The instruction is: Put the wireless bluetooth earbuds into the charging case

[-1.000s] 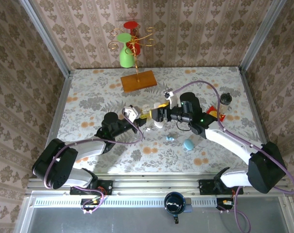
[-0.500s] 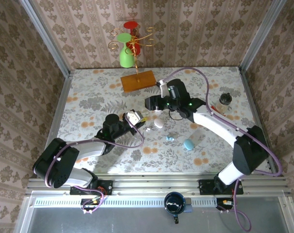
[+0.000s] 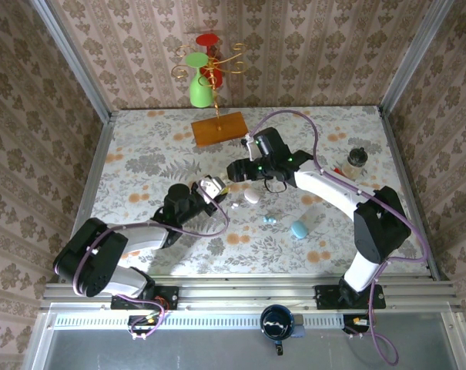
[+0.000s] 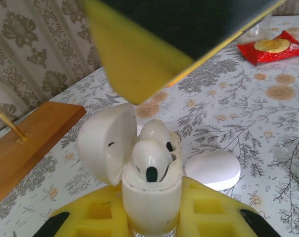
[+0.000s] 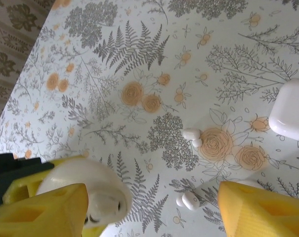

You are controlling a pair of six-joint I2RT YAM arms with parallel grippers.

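Floral-print cloth [image 3: 140, 154] covers the table, which is walled on three sides by patterned paper. Near the middle we see the left gripper [image 3: 209, 187], its yellow fingers [image 4: 97, 215] clamped on the open white pebble-shaped charging case [image 4: 151, 190]. Our left wrist view shows that case upright with its lid [image 4: 106, 144] swung back to the left. Two glossy white earbuds [image 4: 149, 157] sit in its wells, one behind the other.

The right gripper [image 3: 234, 171] hovers above and just beyond the case. In the right wrist view its own yellow fingers [image 5: 253, 210] are spread wide with nothing between them. That view also picks out two loose white earbuds [image 5: 192, 135] lying on the cloth, apart from each other.

From above, a closed white case [image 3: 251, 196] rests just right of the held one. Pale blue earbuds [image 3: 269, 220] and a pale blue closed case [image 3: 298, 229] lie nearer the bases. A wooden board [image 3: 219, 128] sits at the far edge, and a small dark-lidded jar [image 3: 357, 158] and a red packet [image 4: 270, 47] stand to the right. We find the widest stretch of bare cloth on the left side.
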